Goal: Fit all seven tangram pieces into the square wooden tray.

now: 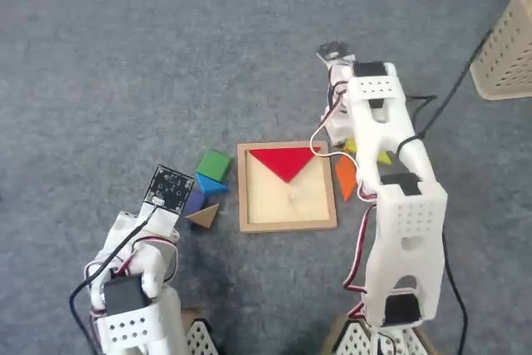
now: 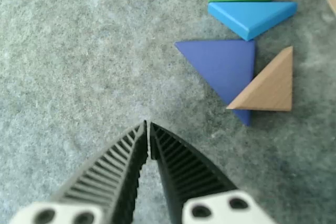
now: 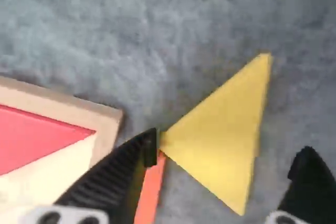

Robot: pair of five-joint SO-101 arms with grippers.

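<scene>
Yellow triangle (image 3: 227,127) lies within the wide-spread right gripper (image 3: 229,155).

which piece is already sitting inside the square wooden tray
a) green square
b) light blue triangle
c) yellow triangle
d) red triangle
D: the large red triangle lies inside the square wooden tray, against its far edge, while the yellow triangle, the green square and the light blue triangle all lie outside it.
</scene>
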